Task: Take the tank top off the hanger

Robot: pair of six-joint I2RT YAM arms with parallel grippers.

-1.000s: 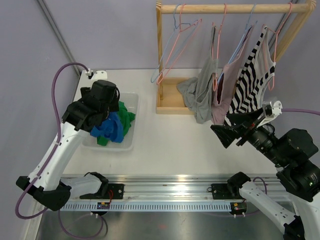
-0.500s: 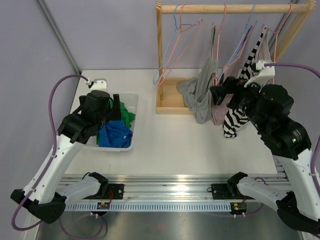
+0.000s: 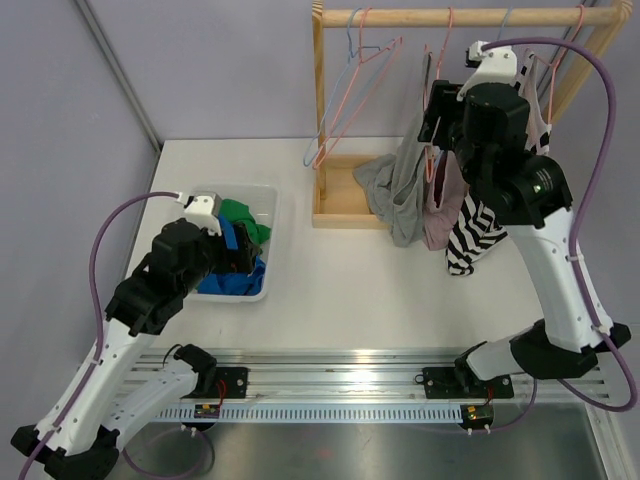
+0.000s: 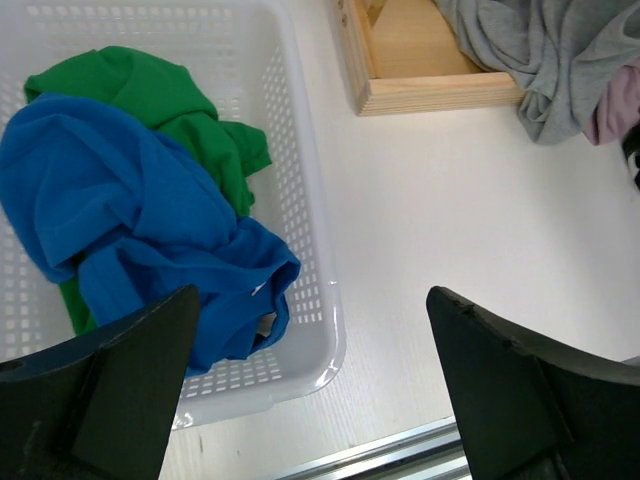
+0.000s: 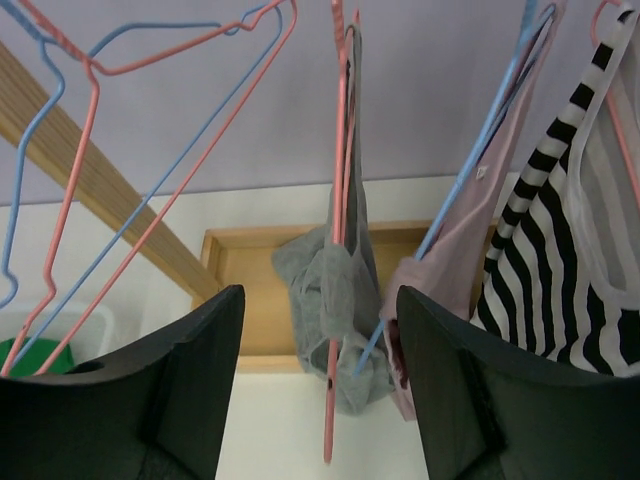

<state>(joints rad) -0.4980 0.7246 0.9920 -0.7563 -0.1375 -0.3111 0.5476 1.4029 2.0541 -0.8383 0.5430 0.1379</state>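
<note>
A grey tank top [image 3: 400,195] hangs off one side of a pink hanger [image 5: 337,200] on the wooden rack [image 3: 460,17], its lower part heaped on the rack's base. Beside it hang a pink tank top [image 3: 440,215] on a blue hanger [image 5: 480,150] and a black-and-white striped tank top [image 3: 478,235]. My right gripper [image 3: 432,118] is raised near the rail, open and empty; in the right wrist view [image 5: 320,380] the grey top [image 5: 345,290] lies between its jaws but farther off. My left gripper [image 3: 243,256] is open and empty over the basket's near right corner.
A white mesh basket [image 4: 315,250] holds a blue garment [image 4: 130,230] and a green one [image 4: 170,110]. Empty pink and blue hangers [image 3: 350,90] hang at the rack's left end. The rack's wooden base tray [image 4: 430,60] sits on the white table.
My right arm swung up from low at the table's right to the rail by the grey top. My left arm moved lower over the basket.
</note>
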